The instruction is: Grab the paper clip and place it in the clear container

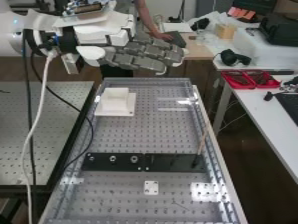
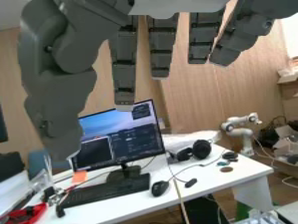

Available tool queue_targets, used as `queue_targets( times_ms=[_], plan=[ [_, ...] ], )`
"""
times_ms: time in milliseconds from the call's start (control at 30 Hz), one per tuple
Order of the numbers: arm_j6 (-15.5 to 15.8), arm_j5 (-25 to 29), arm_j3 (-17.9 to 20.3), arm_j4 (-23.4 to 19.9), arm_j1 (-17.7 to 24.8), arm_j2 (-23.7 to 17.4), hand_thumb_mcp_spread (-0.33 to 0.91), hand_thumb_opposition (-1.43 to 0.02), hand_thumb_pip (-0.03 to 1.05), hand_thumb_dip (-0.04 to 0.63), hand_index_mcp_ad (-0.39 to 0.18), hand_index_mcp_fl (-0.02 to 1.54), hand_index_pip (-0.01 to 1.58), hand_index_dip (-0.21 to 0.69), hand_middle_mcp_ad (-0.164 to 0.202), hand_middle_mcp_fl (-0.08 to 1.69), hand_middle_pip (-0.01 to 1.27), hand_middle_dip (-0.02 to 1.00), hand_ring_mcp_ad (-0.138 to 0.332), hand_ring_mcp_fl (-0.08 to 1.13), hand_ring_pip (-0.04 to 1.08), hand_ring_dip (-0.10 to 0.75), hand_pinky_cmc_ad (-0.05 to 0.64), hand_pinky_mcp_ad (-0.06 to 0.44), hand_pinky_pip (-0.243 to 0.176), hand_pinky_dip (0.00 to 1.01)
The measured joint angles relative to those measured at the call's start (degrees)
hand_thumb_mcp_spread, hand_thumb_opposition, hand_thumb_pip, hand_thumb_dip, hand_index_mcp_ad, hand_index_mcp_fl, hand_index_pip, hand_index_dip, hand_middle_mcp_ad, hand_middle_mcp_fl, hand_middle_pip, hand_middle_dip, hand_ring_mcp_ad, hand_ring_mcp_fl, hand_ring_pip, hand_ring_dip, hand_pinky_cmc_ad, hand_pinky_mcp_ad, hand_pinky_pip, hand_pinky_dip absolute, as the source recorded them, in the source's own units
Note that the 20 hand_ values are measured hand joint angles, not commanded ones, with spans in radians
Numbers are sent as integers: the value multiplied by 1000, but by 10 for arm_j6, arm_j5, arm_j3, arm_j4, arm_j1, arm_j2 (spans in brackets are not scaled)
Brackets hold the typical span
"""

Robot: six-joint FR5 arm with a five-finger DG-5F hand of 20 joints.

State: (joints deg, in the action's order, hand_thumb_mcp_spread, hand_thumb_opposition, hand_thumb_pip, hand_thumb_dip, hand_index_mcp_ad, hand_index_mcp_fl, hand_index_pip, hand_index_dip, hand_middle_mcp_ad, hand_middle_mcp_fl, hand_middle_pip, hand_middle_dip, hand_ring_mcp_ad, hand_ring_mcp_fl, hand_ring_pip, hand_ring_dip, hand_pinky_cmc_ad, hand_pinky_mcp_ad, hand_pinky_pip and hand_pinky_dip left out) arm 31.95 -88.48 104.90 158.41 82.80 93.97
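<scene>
High at the left of the high view, my hand point(image 1: 148, 54) is held above the far end of the bench, its fingers straight and nothing in them. In the wrist view the hand point(image 2: 161, 47) has its fingers extended and the thumb apart. A thin, faint thing point(image 1: 179, 204) lies on the near part of the perforated bench, far from the hand; I cannot tell whether it is the paper clip. Clear edging point(image 1: 211, 145) runs along the bench, but I cannot make out which thing is the clear container.
A white block point(image 1: 115, 102) stands on the bench's far left. Black plates point(image 1: 143, 162) cross its middle, with a thin upright stick point(image 1: 202, 142) at their right end. Nearer is a small white plate point(image 1: 151, 187). Cables hang at the left. A white table point(image 1: 263, 112) stands to the right.
</scene>
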Motion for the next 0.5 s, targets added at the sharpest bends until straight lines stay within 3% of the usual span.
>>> queue_targets(
  times_ms=[500],
  plan=[
    [3,-3,4,-7,12,3,501,-778,300,218,-113,550,178,354,61,147,145,126,178,35,113,-31,328,162,-75,159]
  ],
)
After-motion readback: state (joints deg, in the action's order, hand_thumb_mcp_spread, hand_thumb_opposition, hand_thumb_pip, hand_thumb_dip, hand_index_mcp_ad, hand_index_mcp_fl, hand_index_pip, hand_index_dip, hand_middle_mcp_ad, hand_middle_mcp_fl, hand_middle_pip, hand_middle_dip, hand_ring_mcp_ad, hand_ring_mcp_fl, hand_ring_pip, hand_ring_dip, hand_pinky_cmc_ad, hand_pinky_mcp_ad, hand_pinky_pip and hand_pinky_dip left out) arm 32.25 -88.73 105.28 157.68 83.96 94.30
